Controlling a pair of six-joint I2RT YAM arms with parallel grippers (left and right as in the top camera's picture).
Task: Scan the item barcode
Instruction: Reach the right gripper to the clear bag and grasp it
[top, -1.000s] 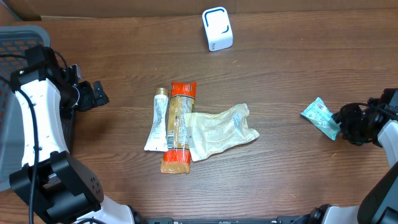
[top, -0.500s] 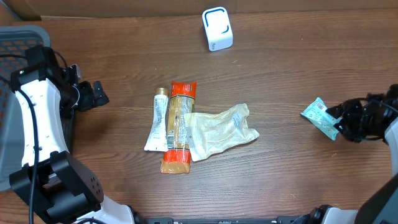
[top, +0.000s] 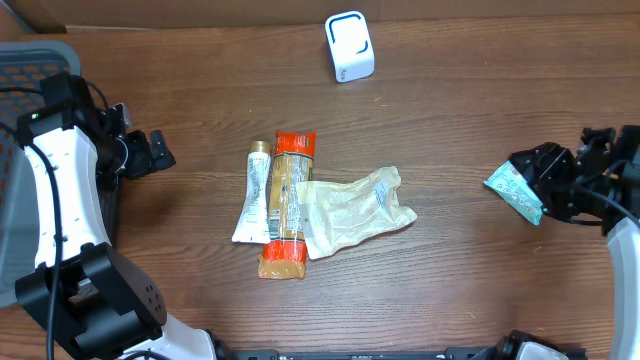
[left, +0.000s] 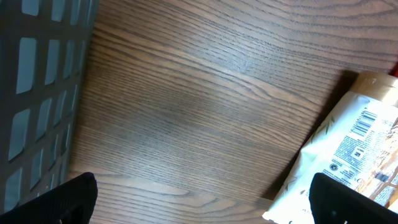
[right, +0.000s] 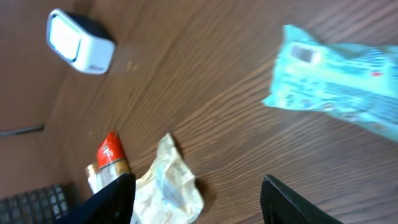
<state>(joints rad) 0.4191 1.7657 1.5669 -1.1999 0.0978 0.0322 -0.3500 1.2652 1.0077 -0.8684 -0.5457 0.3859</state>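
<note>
While the right pincer (right: 198, 186) stands spread with nothing between its fingers, the teal packet (right: 336, 59) lies flat on the bench (top: 480, 100) just ahead of it, clear of the tips. It looks like a light, thin film sachet: soft, crinkly and rather slippery, likely to fold or slide under a hard nip. I would take it across its narrow width or by a sealed end, leaving the small printed patch at one end uncovered; whether that is the barcode is too blurred to tell. Well apart, toward the far edge, sits the white scanner (top: 349, 46). Across the bench, the left pincer (left: 200, 202) gapes empty, a tube (left: 348, 146) ahead of it.
</note>
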